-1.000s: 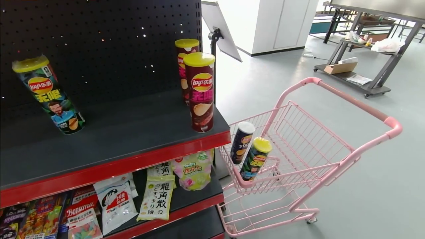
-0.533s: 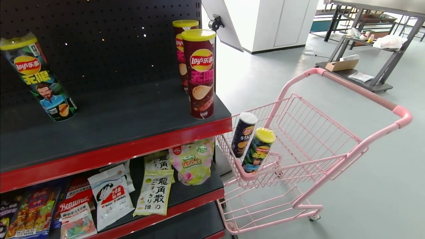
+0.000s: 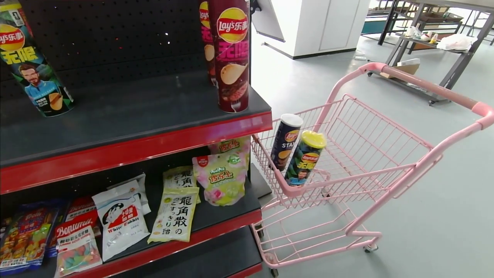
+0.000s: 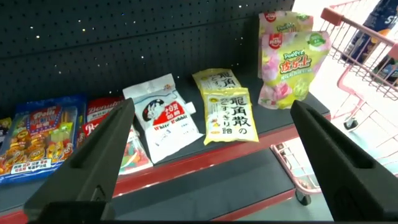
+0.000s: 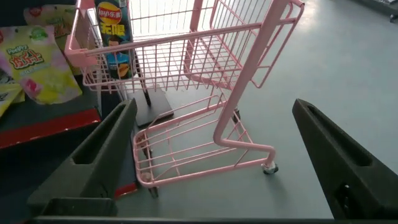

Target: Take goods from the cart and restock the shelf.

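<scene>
A pink cart (image 3: 386, 127) stands right of the black shelf (image 3: 135, 112). At its front corner lean two cans: a dark blue can with a white lid (image 3: 285, 142) and a green can with a yellow lid (image 3: 305, 158). On the shelf's top board stand two maroon cans (image 3: 231, 58) at the right end and a green can (image 3: 32, 73) at the left. My left gripper (image 4: 211, 104) is open in front of the lower shelf's snack bags. My right gripper (image 5: 214, 102) is open above the floor beside the cart (image 5: 249, 62), where a can (image 5: 115, 31) shows through the wire.
Several snack bags lie on the lower shelf: a white bag (image 3: 121, 222), a yellow-green bag (image 3: 175, 214) and a pink-green pouch (image 3: 224, 179). A metal rack (image 3: 436, 50) stands far behind the cart. Open grey floor lies right of the cart.
The head camera has moved: the whole picture has slid upward and the shelf and cart look closer. None of the goods has moved.
</scene>
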You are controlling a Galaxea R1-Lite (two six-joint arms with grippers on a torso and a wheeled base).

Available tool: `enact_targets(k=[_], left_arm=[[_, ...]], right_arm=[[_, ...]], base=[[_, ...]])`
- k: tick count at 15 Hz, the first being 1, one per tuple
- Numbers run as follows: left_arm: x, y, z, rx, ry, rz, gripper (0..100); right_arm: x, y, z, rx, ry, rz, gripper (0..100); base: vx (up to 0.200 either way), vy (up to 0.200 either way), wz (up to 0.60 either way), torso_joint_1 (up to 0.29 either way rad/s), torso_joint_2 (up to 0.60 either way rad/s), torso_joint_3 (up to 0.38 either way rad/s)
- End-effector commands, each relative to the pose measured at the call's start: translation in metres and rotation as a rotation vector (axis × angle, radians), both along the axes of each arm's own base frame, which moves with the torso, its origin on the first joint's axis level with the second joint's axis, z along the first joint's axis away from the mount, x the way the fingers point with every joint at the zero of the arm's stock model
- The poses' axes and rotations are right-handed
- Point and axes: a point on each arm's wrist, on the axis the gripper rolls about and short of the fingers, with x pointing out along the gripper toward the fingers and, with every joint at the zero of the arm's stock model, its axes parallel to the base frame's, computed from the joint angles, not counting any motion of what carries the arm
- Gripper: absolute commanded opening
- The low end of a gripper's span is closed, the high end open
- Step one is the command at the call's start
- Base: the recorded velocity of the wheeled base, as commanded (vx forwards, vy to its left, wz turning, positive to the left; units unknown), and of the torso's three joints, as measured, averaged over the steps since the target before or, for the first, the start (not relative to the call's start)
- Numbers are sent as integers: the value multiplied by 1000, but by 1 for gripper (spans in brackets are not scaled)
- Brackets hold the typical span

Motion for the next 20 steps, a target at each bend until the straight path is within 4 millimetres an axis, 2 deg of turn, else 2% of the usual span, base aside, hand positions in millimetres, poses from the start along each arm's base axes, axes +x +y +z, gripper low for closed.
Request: enact_targets(k=[1,5,6,7,8,9,10,11,12,13,14,15,16,17,18,20], left_arm=[[0,0,0,0,0,1,100],[0,0,0,0,0,1,100],[0,0,0,0,0,3,100],[0,0,0,0,0,3,100],[0,0,0,0,0,1,100],[0,0,0,0,0,1,100],[0,0,0,0,0,1,100],[0,0,0,0,0,1,100],[0,0,0,0,0,1,100],[0,0,0,0,0,1,100],[0,0,0,0,0,1,100],[0,0,0,0,0,1,100],[0,0,0,0,0,1,100],[0,0,0,0,0,1,100],[0,0,0,0,0,1,100],[0,0,0,0,0,1,100]], right_arm=[[1,0,0,-3,15,6,100],[0,0,1,-50,-6,9,100],[-2,1,9,-48,-48,26,100],[4,1,77,21,-48,81,100],[32,2,136,182,-9,97,100],[58,4,189,218,-28,153,100],[93,8,216,180,8,206,100],[136,13,223,168,66,226,100],[177,15,215,175,109,220,100],[209,18,202,187,142,232,100],[238,23,182,194,202,271,100],[258,31,166,200,265,308,100],[269,35,155,204,311,317,100],[284,41,134,224,394,324,100],[291,47,122,239,443,345,100],[297,60,110,254,494,398,100]], base=[[0,0,0,-32,119,95],[0,0,0,-4,18,15],[0,0,0,0,0,0],[0,0,0,0,0,0],[0,0,0,0,0,0],[0,0,0,0,0,0],[0,0,0,0,0,0],[0,0,0,0,0,0],[0,0,0,0,0,0],[0,0,0,0,0,0],[0,0,0,0,0,0],[0,0,0,0,0,0],[0,0,0,0,0,0],[0,0,0,0,0,0],[0,0,0,0,0,0],[0,0,0,0,0,0]])
